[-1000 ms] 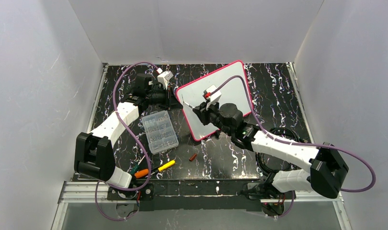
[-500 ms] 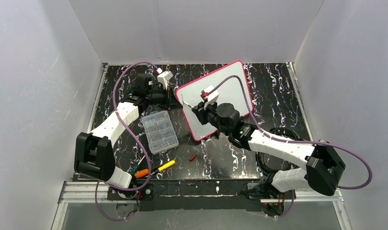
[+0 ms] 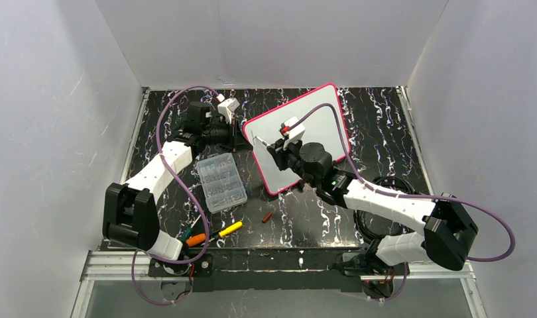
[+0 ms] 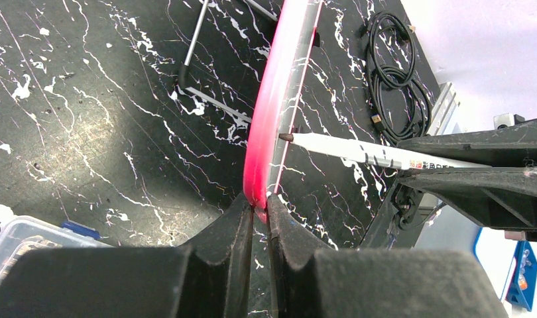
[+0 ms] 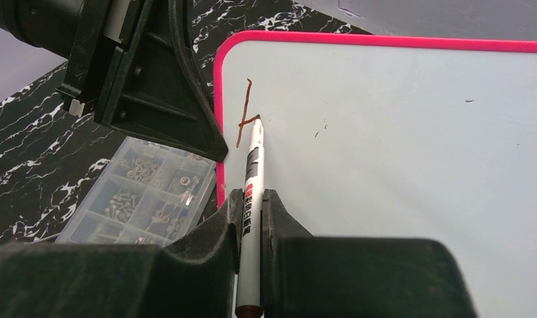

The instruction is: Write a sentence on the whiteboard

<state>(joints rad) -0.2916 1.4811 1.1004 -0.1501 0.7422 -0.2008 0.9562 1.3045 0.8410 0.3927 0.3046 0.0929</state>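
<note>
Whiteboard tilted up, pink rim pinched in my L pincer, R pincer clamped on marker, tip touching board at sentence's first red-brown stroke; marker label unreadable.

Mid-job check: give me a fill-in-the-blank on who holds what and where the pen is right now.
The left gripper is shut on the pink-red ____ of the flat white whiteboard.
The right gripper clamps a white marker pen whose dark tip ____ the board.
The only writing so far, a small cross-shaped brownish-red mark, sits near the board's ____ edge in the right wrist view.
Missing words: rim; touches; left.
</note>
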